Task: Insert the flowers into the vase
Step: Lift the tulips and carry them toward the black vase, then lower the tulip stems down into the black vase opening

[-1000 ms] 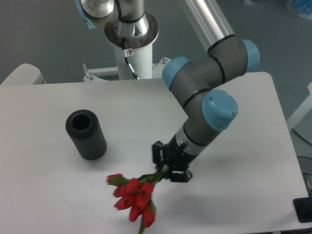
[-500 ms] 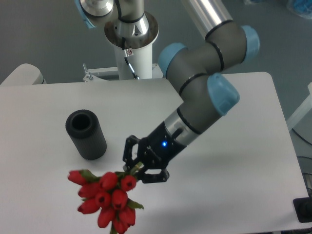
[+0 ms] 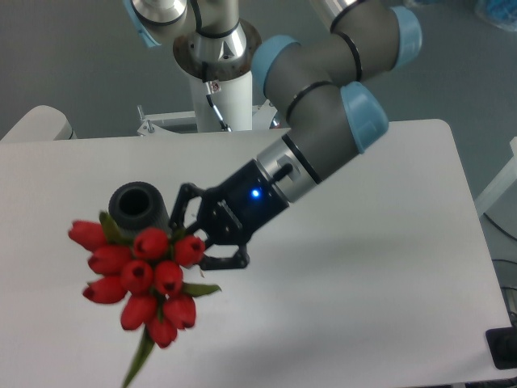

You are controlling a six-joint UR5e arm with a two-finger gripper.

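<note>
My gripper (image 3: 192, 237) is shut on the stems of the flowers (image 3: 139, 273), a bunch of red tulip buds with green leaves, and holds them in the air with the buds toward the camera. The bunch hangs in front of and partly over the vase (image 3: 139, 206), a matte black cylinder standing upright on the white table (image 3: 388, 267) at the left. Only the vase's top and round mouth show; its lower body is hidden behind the buds. The gripper sits just right of the vase.
The arm's white base column (image 3: 220, 81) stands at the back of the table. The arm's grey links and blue joint caps (image 3: 363, 113) reach over the table's middle. A dark object (image 3: 505, 347) sits at the lower right edge.
My gripper has carried the flowers up and to the left, from the table's front centre to beside the vase. The bunch now overlaps the vase in view.
</note>
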